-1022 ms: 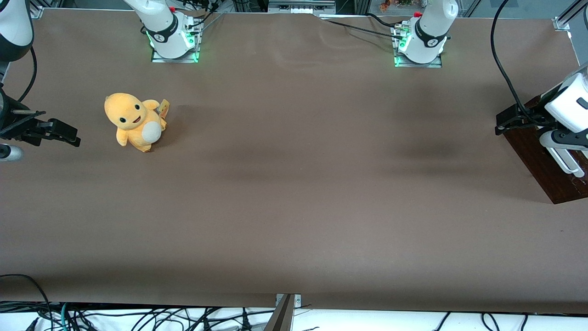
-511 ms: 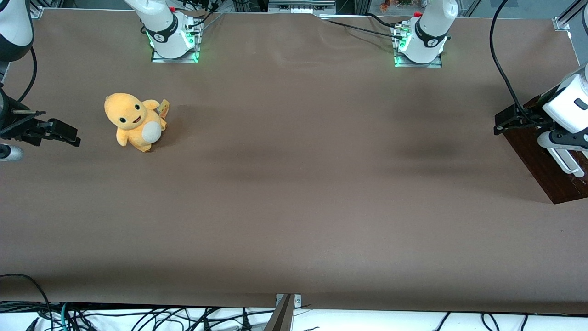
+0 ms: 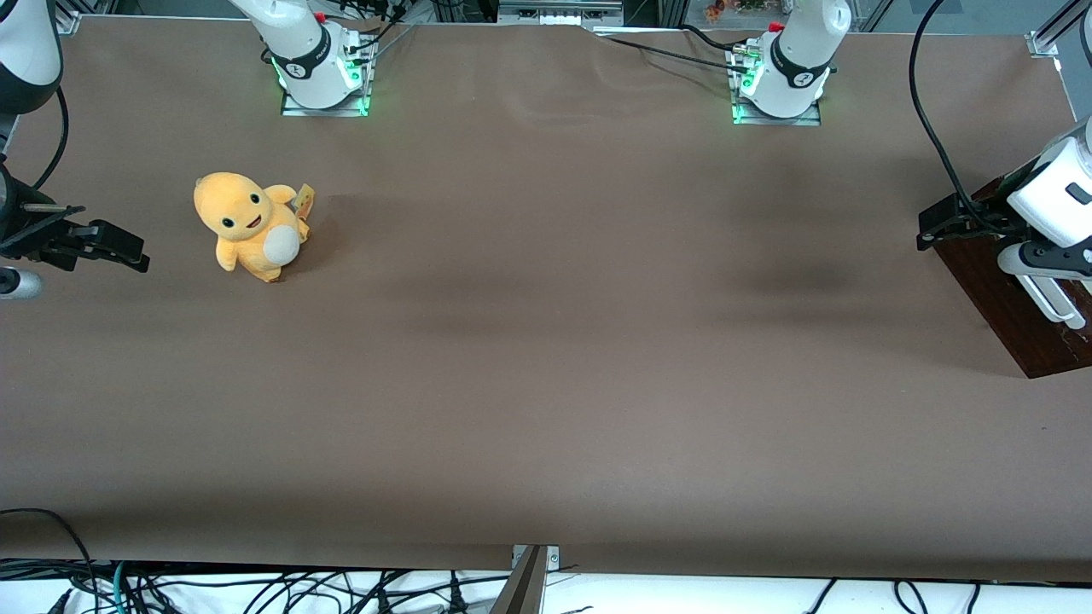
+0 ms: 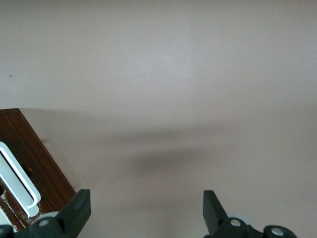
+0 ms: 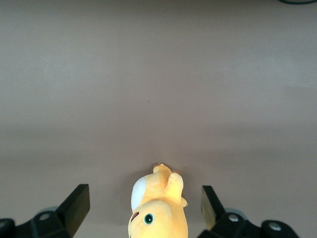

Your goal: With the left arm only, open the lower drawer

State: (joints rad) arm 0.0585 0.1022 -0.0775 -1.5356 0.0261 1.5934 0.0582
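Note:
The lower drawer is a dark red-brown wooden front with a long white bar handle, at the working arm's end of the table. Its corner and handle also show in the left wrist view. The left arm reaches over it. My gripper hangs above the drawer's corner that is farther from the front camera, toward the table's middle. It is open: the jaws stand wide apart with only bare table between them, and the handle lies beside one finger, outside the gap.
A yellow plush toy sits on the brown table toward the parked arm's end, also seen in the right wrist view. Two arm bases stand at the table edge farthest from the front camera.
The left arm's wrist and gripper have barely moved over the last second. They have held still over the last half second.

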